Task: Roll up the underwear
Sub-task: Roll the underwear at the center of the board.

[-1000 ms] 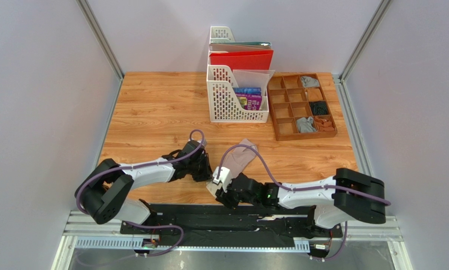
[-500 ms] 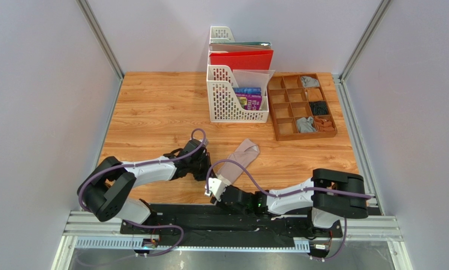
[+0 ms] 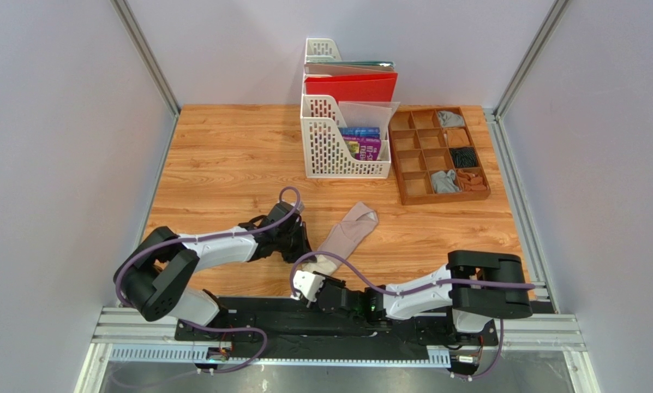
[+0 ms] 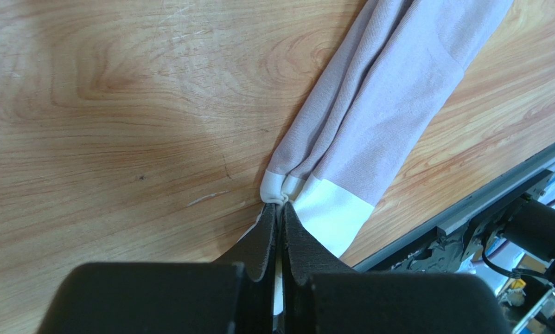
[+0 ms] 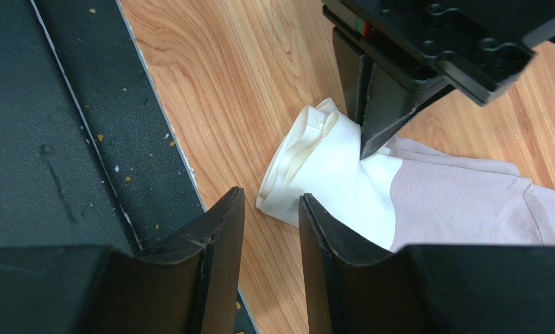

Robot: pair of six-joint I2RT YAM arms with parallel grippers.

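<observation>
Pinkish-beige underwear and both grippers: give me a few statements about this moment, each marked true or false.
1. The left gripper pinches the cream band of the pinkish-beige underwear. True.
2. The right gripper grips the underwear. False: its jaws stand apart and empty, beside the band's end.
3. The underwear is fully rolled into a bundle. False: it lies as a long folded strip on the table.
4. The white file rack holds a red folder. True.

Matt, soft cloth underwear (image 4: 381,118) on a smooth wood-grain table (image 4: 113,104).
</observation>
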